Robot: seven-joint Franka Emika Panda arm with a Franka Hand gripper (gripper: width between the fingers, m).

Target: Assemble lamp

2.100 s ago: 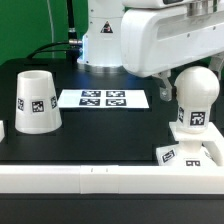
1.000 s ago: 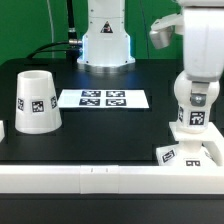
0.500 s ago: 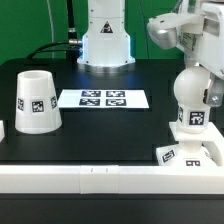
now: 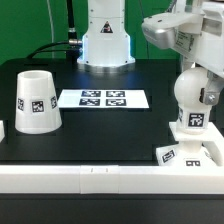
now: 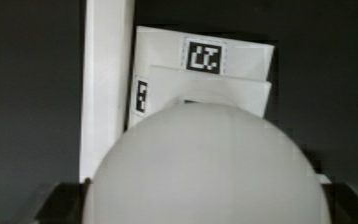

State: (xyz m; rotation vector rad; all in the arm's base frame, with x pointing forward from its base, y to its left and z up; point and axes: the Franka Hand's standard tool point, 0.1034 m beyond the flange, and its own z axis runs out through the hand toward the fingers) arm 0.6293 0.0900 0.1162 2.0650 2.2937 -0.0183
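The jaws pinch the bulb (image 4: 192, 92) by its round head. In the wrist view the head fills the whole gap between them. Its stem runs straight down from the jaws into the base (image 4: 190, 152), which sits directly beneath them on the tabletop (image 4: 110, 125).

My main worry is the grip: that head is smooth and curved, so if I twist or press, the jaws may skid round it without turning it. If the stem is not square in its socket, pushing down could jam it or tip the light base. Lifting away without fully letting go could drag both parts up.

The shade (image 4: 35, 100) stands well away from the jaws, out of harm.
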